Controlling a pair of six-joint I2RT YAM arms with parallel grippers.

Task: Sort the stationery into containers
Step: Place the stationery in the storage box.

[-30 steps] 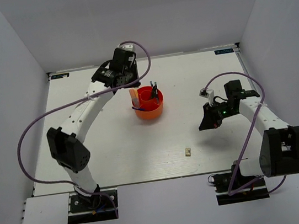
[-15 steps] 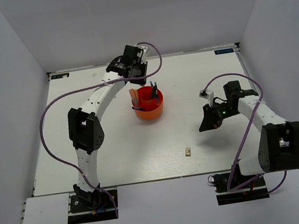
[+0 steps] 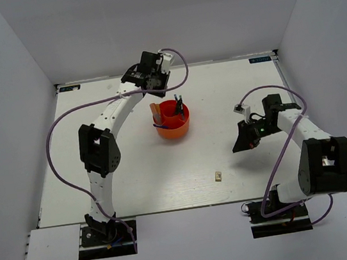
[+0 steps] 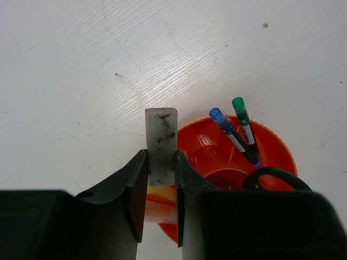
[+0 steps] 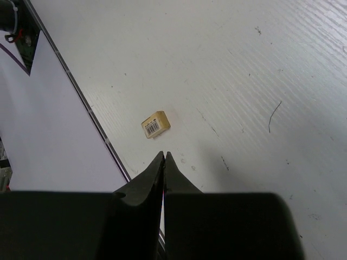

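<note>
White-boarded table (image 3: pixel 103 179) fills a booth of plain pale walls (image 3: pixel 8 56) on three sides, so the arms have wide bare surface to sweep over, and only the walls and the near edge strip hem them in. Toward the far middle sits the orange tub (image 3: pixel 175 131), low, rigid and probably light enough to skid if a finger knocks its rim, so any approach is best made from above. Inside it stand the scissors, black loop showing (image 4: pixel 276 179), beside a blue-capped pen (image 4: pixel 227 131) and a green-capped pen (image 4: pixel 243 120), both leaning outward and taking up one side. The left gripper (image 4: pixel 160 162) is clamped narrowly on the eraser block (image 4: pixel 160 142), a whitish, smudged slab held by its flat faces with its free end pointing out over the table just beside the tub's rim. It looks soft, grippy and light, unlikely to slip, and should drop safely into a free compartment on the side away from the pens. The right gripper (image 5: pixel 164 156) hovers with its jaws pressed together and nothing between them. Near it, close to the table's near edge, lies the beige cube (image 5: pixel 155 124), barcode label up. It is tiny, hard and easily flicked away, so it wants a squeeze across its short sides.
</note>
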